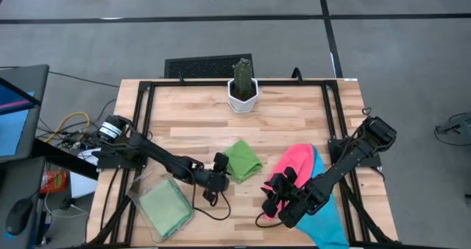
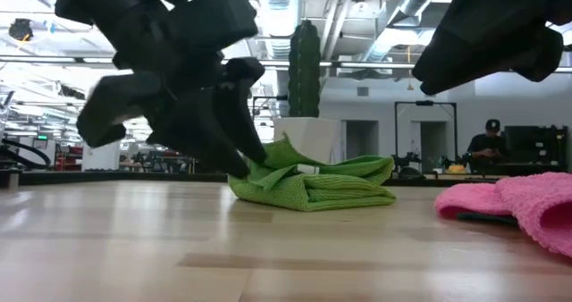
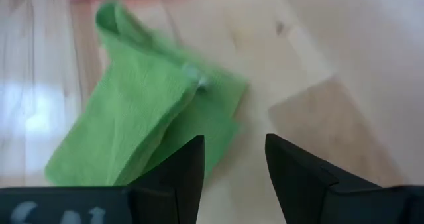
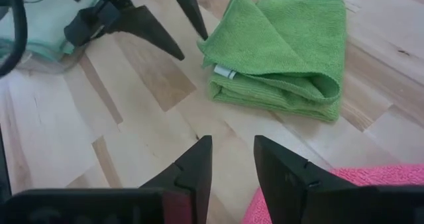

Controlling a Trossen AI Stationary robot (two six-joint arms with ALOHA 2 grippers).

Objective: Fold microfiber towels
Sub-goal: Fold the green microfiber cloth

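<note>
Now, step: your left gripper (image 1: 223, 163), fingers apart and empty, sits beside the folded fuzzy green microfiber towel (image 1: 243, 160), frame centre.
Right gripper (image 1: 280, 184): apart, empty.
Next: you probably fold the pink towel (image 1: 296, 162).

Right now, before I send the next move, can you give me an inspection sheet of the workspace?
Surface: wooden table, bare planks around the work.
Job's things: green towel lies folded mid-table; pink towel heaped over a blue towel at the right; another green towel sits in the clear bin at the front left.
Clutter: potted cactus at the far edge.
Grippers: left gripper beside the folded towel, fingers apart, holding nothing; right gripper just left of the pink towel, fingers apart, empty.
Cables: black cable loops on the table under the left arm; loose wires off the left edge.
Surroundings: grey floor; a person far behind.
</note>
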